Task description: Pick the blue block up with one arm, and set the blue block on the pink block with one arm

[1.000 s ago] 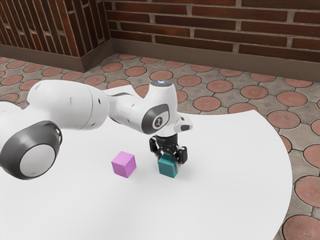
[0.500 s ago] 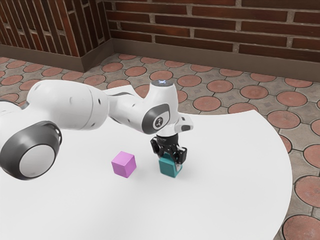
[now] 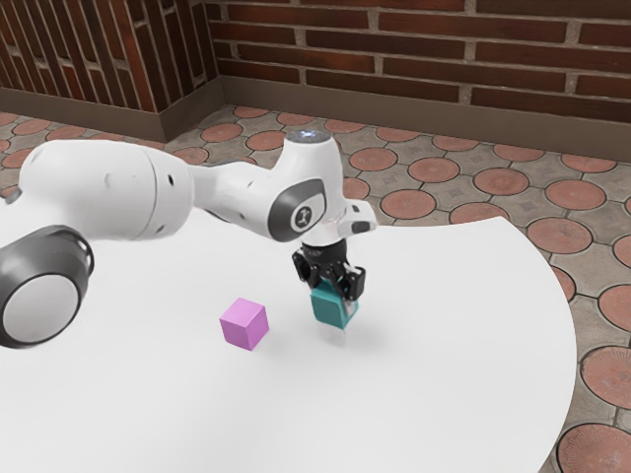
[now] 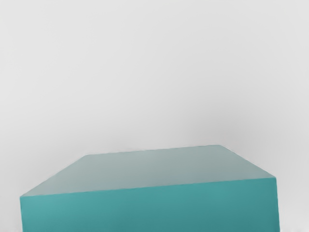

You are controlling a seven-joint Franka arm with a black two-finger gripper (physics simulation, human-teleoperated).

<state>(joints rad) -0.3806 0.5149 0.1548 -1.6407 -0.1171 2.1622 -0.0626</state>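
Since my gripper point(image 3: 333, 293) clamps only the top of the blue block point(image 3: 329, 311), held just above the table point(image 3: 454, 384), I judge it could twist loose or clip the pink block point(image 3: 245, 323), near at the exterior view's left, if carried this low. It is a plain teal cube, slightly tilted.

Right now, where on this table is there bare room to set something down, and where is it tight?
Bare: the table from the blue block to its rim at the exterior view's right, and the near strip in front of the pink block. Tight: the gap between the two blocks, beside the gripper.
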